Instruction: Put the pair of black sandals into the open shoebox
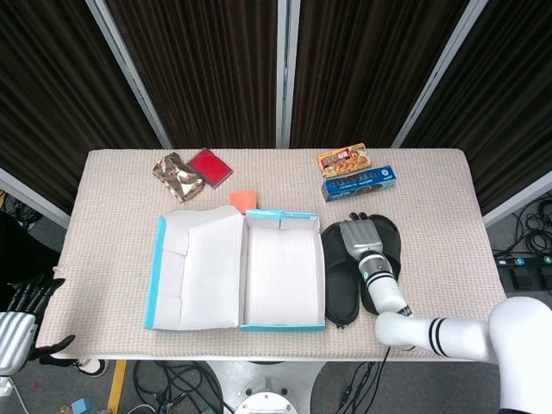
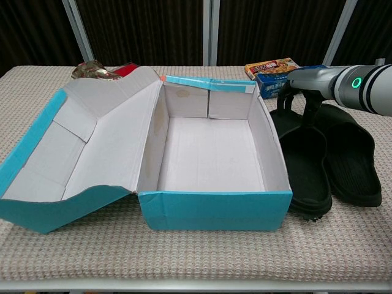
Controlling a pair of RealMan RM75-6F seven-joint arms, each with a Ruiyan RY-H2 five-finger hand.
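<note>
The open shoebox (image 1: 282, 269) (image 2: 211, 150) stands mid-table, white inside with a teal rim, its lid (image 1: 191, 267) folded out to the left. The pair of black sandals lies side by side just right of the box, one sandal (image 1: 341, 291) (image 2: 306, 168) beside its wall, the other (image 1: 388, 241) (image 2: 352, 160) further right. My right hand (image 1: 355, 235) (image 2: 301, 92) reaches down onto their far ends; its fingers curl around the left sandal's strap, and it holds only that one. My left hand (image 1: 24, 297) hangs off the table's left front corner, fingers apart, holding nothing.
Behind the sandals lie a yellow food box (image 1: 343, 159) (image 2: 272, 65) and a blue box (image 1: 358, 182) (image 2: 275, 82). A foil packet (image 1: 177, 177), a red pouch (image 1: 210, 166) and a small orange piece (image 1: 243, 199) sit behind the box's lid.
</note>
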